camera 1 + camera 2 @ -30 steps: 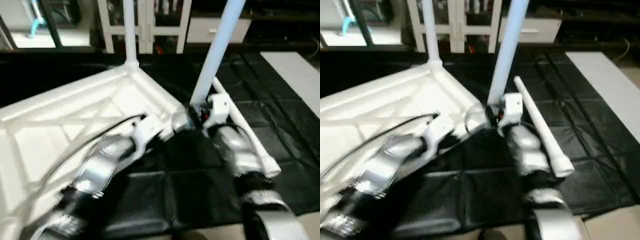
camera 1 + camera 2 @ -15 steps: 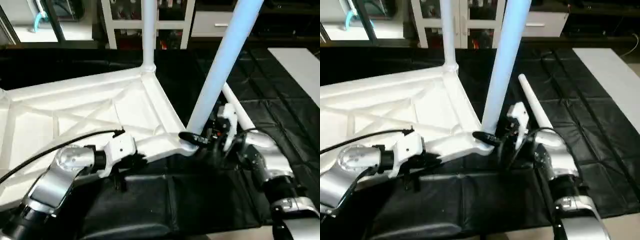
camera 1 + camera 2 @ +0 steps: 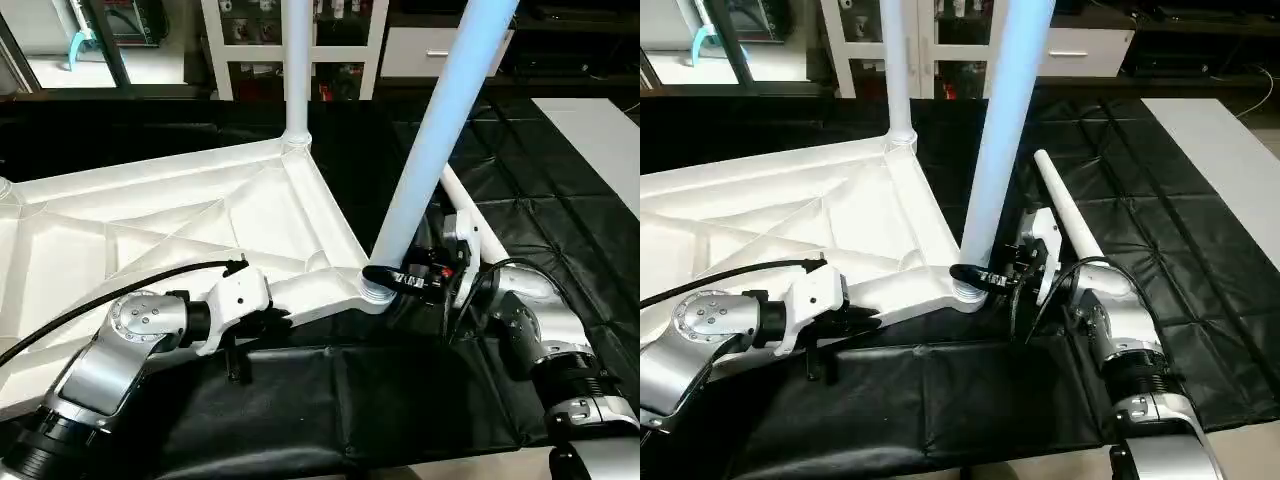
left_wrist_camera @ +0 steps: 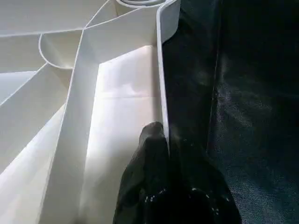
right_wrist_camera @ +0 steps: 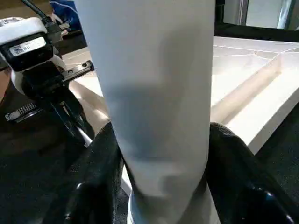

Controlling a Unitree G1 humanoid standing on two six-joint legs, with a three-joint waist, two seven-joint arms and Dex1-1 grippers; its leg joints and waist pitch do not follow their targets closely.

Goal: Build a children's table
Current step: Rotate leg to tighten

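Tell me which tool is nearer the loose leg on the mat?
The right tool: the loose leg lies just behind it. The left tool is farther off, at the tabletop's edge.

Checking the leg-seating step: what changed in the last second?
The head camera shifted only slightly, so most of the apparent motion is real. The right pincer has swung round the base of the near leg and sits closed on it at the corner socket. Unchanged: the left pincer still clamps the table top rim, the far leg stands socketed, and the spare leg lies on the mat.
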